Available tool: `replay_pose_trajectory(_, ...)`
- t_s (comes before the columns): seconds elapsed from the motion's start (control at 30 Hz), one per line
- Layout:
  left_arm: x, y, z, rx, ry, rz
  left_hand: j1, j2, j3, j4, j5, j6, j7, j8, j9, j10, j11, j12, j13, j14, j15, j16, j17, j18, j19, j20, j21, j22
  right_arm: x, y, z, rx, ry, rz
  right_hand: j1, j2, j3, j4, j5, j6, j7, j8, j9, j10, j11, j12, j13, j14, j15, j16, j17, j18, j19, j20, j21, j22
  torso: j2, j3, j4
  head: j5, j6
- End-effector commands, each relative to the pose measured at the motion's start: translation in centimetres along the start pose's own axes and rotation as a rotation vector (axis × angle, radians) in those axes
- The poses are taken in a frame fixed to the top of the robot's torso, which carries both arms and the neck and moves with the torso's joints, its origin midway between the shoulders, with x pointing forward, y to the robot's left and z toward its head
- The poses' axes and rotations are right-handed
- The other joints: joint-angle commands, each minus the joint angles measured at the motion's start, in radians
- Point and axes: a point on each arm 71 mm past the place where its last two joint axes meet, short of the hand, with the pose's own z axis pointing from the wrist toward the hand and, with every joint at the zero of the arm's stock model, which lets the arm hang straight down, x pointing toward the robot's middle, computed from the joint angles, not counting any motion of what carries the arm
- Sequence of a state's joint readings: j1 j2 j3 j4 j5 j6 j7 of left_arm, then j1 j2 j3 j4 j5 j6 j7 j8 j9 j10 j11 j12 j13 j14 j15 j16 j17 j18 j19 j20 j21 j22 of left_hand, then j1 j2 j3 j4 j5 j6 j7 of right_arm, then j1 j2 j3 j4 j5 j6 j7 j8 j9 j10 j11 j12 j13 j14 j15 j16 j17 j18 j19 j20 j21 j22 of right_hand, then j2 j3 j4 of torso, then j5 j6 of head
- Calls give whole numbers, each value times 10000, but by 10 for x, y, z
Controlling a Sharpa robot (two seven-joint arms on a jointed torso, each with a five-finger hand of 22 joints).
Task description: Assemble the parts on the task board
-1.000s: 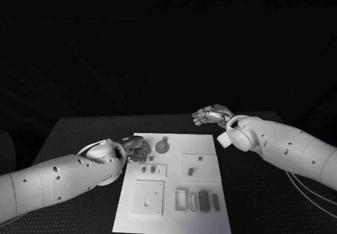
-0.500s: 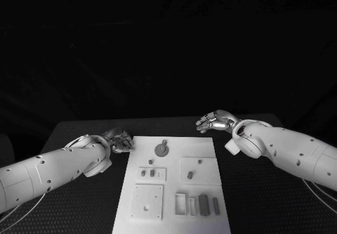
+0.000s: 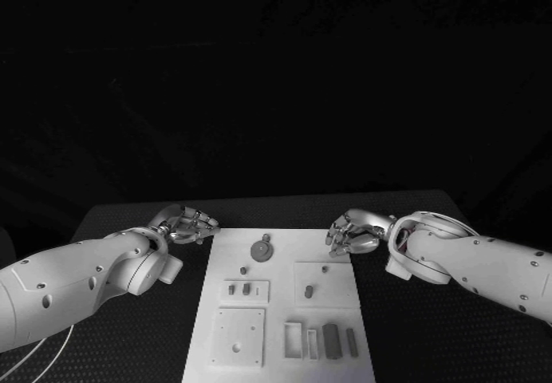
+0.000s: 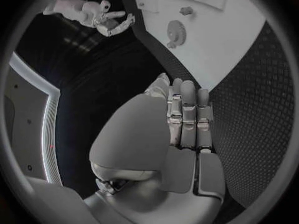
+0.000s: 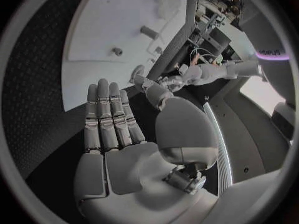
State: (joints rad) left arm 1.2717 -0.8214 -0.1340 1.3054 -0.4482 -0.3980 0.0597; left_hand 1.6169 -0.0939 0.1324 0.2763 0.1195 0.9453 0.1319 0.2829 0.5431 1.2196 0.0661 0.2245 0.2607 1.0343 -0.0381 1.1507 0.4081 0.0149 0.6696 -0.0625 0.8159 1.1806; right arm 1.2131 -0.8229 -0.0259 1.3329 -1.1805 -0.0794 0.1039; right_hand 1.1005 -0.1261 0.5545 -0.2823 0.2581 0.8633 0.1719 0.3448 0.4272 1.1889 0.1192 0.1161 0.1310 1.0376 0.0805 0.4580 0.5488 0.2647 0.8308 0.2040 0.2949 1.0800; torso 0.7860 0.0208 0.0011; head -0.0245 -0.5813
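— Robot hand on the left (image 3: 184,224) is hovering over the desk (image 3: 138,211) just beside the far left corner of the task board (image 3: 288,239), grasping nothing, its fingers (image 4: 187,114) lying straight and side by side. Why is it sitting there?

— Probably because it is leaving the board uncovered. The right robot hand (image 3: 351,233) is mirroring it at the board's far right edge, also released, with its fingers (image 5: 109,117) extended and nothing in the palm.

— So where are the parts lying?

— All on the board. The round gear-like part (image 3: 262,250) is lying near the far end, between the 2 hands. The 2 small pegs (image 3: 238,289) are sitting on their small plate, 1 oval part (image 3: 309,292) is on the neighbouring plate, and the dark bars (image 3: 331,337) are lying by the open slots at the near end.

— Which hand is better placed?

— Judging by position, either could be reaching for the gear; it is lying near both.
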Motion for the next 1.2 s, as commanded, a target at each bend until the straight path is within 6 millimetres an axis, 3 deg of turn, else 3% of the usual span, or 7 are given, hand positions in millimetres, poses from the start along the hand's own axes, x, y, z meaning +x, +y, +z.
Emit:
replay_pose_trajectory(0.03,-3,-3,-4,292,-317,-2145,201,15,22,-17,198,49,12,19,-4,-91,8,-41,-44,92,-27,1,3,-149,-86,-522,-79,-22,13,7,-4,-139,312,-2548,127,-185,243,75,-343,150,-31,54,45,207,-72,74,135,379,-174,222,330,-29,440,-166,218,68,-9,12,0,19,-21)
replay_pose_trajectory(0.23,3,-5,-7,373,20,-2290,141,11,-185,107,118,-80,86,-88,-53,-173,96,-232,-155,-42,65,-220,-101,-149,-78,-455,-165,-27,31,13,-9,-246,355,-3864,121,-443,569,258,-682,232,-63,9,69,347,-127,7,301,850,-435,423,844,-29,1008,-403,522,177,-20,-23,-10,-18,-108)
replay_pose_trajectory(0.53,7,-7,-7,424,169,-2339,52,28,-265,122,76,-86,116,-102,-59,-135,108,-266,-179,-4,76,-279,-131,-149,-49,-449,-185,-23,49,29,-8,-527,68,-5009,361,-1294,1584,1128,-1768,281,-113,-103,-20,362,-79,-309,270,1346,-630,288,1426,-29,1421,-596,795,301,-9,-28,3,-28,-147)
replay_pose_trajectory(0.73,8,-7,-7,402,216,-2360,44,34,-274,119,73,-82,116,-102,-59,-130,106,-273,-183,18,73,-276,-130,-149,-38,-451,-187,-22,52,31,-6,-517,-254,-5504,380,-1329,1625,1165,-1820,284,-111,-108,-24,372,-81,-322,270,1372,-638,272,1462,-29,1437,-603,810,309,1,-35,23,-49,-157)
replay_pose_trajectory(0.8,8,-7,-7,391,229,-2362,33,41,-283,119,70,-84,117,-105,-60,-129,105,-280,-188,43,70,-267,-126,-149,-28,-454,-189,-21,50,30,-6,-442,-427,-5622,513,-1574,1993,1371,-2036,308,-107,-112,-34,401,-84,-349,272,1447,-658,236,1546,-29,1507,-622,839,308,-2,-37,29,-59,-165)
replay_pose_trajectory(0.9,7,-7,-7,377,220,-2359,31,48,-289,116,70,-88,119,-109,-61,-126,103,-288,-193,67,66,-259,-122,-149,-19,-458,-192,-20,49,30,-6,-420,-551,-5658,582,-1648,2139,1461,-2073,340,-96,-100,-32,461,-108,-345,284,1506,-679,217,1618,-29,1551,-647,873,325,-3,-38,24,-51,-179)
replay_pose_trajectory(1.2,5,-5,-6,324,201,-2352,27,63,-301,113,61,-95,122,-116,-64,-132,103,-310,-205,106,63,-245,-115,-149,1,-466,-199,-19,51,31,-3,-340,-430,-5704,646,-1682,2290,1519,-2083,408,-108,-61,-14,604,-166,-309,322,1637,-733,226,1750,-29,1666,-706,953,361,0,-26,12,-32,-191)
